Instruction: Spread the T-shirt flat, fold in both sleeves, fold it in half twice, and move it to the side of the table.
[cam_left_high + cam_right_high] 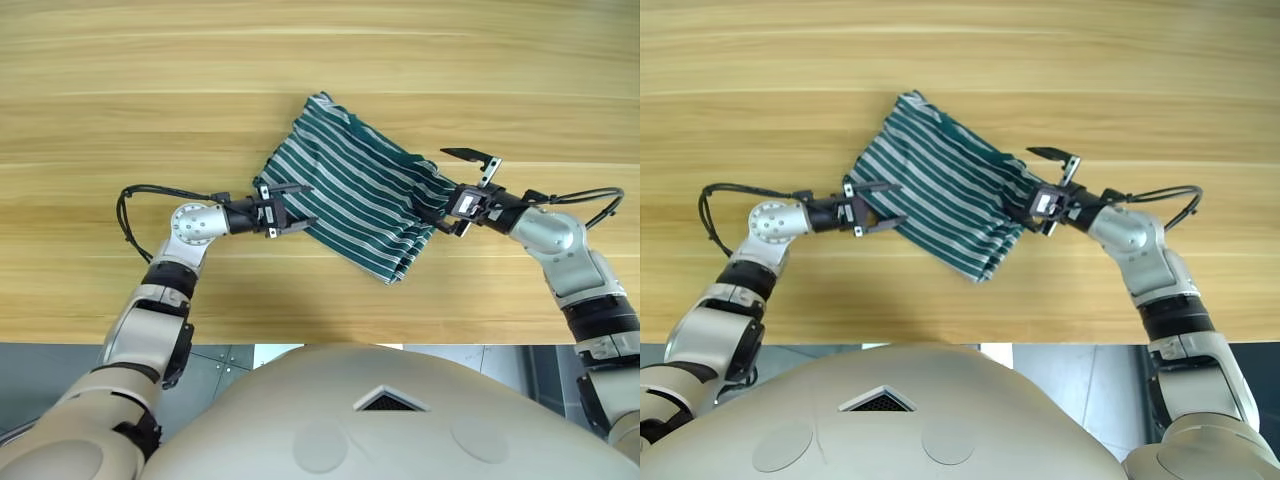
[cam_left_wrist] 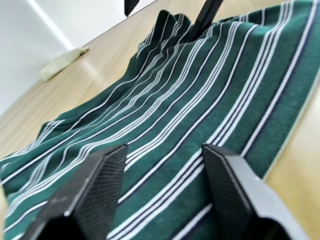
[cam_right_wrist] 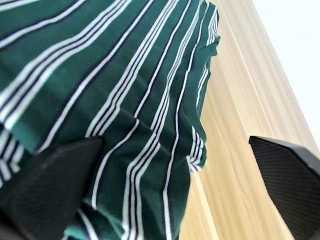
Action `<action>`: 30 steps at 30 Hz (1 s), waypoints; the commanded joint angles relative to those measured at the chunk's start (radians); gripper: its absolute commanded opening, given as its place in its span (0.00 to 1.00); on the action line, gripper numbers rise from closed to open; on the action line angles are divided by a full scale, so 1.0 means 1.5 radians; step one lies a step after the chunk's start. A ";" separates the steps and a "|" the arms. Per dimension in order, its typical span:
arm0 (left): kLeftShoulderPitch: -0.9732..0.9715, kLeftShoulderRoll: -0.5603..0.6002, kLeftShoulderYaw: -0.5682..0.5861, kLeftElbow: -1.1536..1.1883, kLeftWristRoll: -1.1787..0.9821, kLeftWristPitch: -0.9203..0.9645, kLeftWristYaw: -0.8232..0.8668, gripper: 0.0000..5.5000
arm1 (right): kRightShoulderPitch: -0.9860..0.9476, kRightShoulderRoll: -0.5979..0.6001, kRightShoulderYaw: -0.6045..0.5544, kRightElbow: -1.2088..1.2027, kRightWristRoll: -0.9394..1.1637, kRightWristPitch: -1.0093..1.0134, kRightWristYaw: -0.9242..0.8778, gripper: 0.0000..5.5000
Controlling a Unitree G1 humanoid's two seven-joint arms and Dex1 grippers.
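The left tool [image 1: 297,207], fingers spread, sits at the left edge of the striped T-shirt [image 1: 350,185], a folded, skewed bundle in the middle of the surface [image 1: 120,90]. The right tool [image 1: 457,187], also spread wide, flanks its right edge. Folding looks largely done; the move aside is not yet made.

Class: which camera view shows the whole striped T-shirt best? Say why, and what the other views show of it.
The left eye view: the T-shirt shows with its full outline on the table. The right eye view matches. The wrist views give close-up stripes and part of an edge.
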 commanded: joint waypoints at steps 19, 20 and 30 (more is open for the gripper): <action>-0.126 0.060 -0.228 0.243 0.312 0.150 0.507 0.50 | -0.022 0.013 0.008 0.110 -0.075 -0.006 -0.001 0.97; -0.131 0.061 -0.224 0.243 0.306 0.147 0.513 0.50 | -0.025 0.016 0.017 0.122 -0.085 -0.005 -0.003 0.97; -0.218 0.103 -0.139 0.226 0.250 0.103 0.625 0.50 | 0.100 -0.026 0.098 -0.125 0.087 -0.041 0.174 0.97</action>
